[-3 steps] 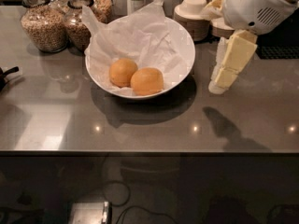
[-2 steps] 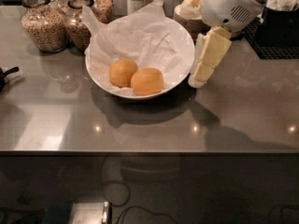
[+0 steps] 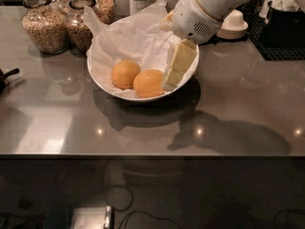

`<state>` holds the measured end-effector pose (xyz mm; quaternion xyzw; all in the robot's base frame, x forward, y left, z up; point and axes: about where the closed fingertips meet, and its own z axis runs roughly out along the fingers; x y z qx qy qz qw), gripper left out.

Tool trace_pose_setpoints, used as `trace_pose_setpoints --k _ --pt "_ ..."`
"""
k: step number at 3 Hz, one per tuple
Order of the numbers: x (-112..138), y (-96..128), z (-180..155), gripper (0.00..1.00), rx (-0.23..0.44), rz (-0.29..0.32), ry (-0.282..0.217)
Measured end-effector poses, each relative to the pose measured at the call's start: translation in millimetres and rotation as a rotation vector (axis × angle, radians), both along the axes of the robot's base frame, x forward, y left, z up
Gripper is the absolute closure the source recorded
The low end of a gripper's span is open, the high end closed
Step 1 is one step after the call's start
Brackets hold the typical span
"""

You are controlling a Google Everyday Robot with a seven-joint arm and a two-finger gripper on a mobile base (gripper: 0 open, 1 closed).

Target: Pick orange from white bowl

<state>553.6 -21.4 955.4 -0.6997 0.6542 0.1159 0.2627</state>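
The fingers (image 3: 183, 58) of the gripper (image 3: 169, 84), spread fully open, are held just beside the orange (image 3: 148, 83) in the white bowl (image 3: 125, 93).

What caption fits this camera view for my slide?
The gripper hangs over the white bowl, close beside the orange.

The end effector (image 3: 172, 75) sits low over the right side of the white bowl (image 3: 143, 98), right beside the orange (image 3: 148, 83), and it covers a chunk of the rim and paper behind it. The arm (image 3: 209, 4) runs off the top edge and blocks part of the stacked bowls (image 3: 233, 25). The jars (image 3: 45, 25) get clipped up top, a black thing (image 3: 5, 76) is cut off at the left, and the black tray (image 3: 286, 32) at the right. Under the worktop (image 3: 238, 113) it's too dark to make out.
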Motion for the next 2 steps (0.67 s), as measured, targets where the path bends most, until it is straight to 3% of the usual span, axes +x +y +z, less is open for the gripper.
trace_pose_setpoints --k 1,2 --pt "11 15 0 0.00 0.049 -0.004 -0.006" --pt "38 46 -3 0.00 0.134 0.008 -0.005"
